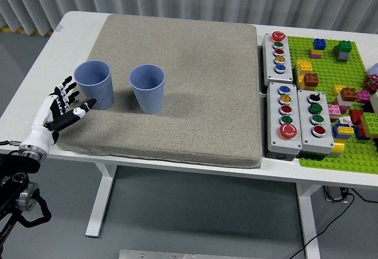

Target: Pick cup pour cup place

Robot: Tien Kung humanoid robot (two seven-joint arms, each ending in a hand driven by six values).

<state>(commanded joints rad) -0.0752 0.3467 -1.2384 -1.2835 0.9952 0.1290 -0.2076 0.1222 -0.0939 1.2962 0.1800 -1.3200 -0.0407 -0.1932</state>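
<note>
A: Head view, left hand (59, 110): fingers spread apart, gripping nothing, poised at the mat's left edge, just beside the left cup (95, 84). Contact with the cup: cannot tell. Forearm angled up from the lower left corner.

B: Cup positions?

A: Both upright on the grey mat (177, 88) covering the desk (53, 46). Second cup (147, 88) just right of the first, apart from it.
</note>
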